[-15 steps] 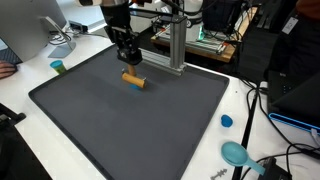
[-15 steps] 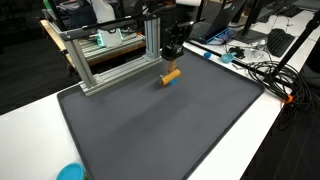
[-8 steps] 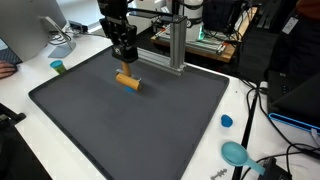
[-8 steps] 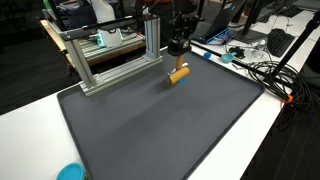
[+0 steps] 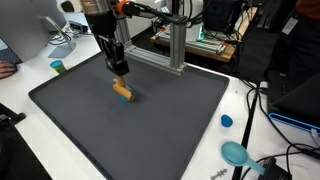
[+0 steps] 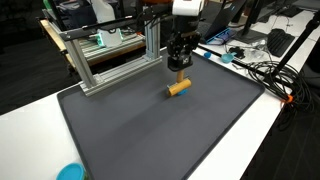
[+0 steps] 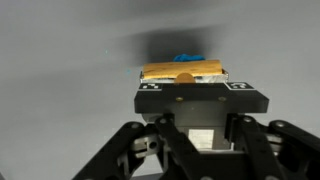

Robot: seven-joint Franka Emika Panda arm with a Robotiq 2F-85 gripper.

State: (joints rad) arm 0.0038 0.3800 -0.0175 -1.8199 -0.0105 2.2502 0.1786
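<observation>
The black Robotiq gripper (image 5: 119, 70) stands upright over the short orange roller with a handle, which is at its fingertips, on or just above the dark grey mat (image 5: 150, 135), a little out from the silver aluminium-profile frame (image 5: 176, 50). The wrist view shows the roller (image 7: 180, 72) crosswise just past the fingers, which hold it by its handle. Held only by its handle, it could, I judge, twist loose if contact sits off-centre.

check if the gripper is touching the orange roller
Touching. The wrist view shows the orange roller just off the tips of the gripper, its handle held between them.
</observation>
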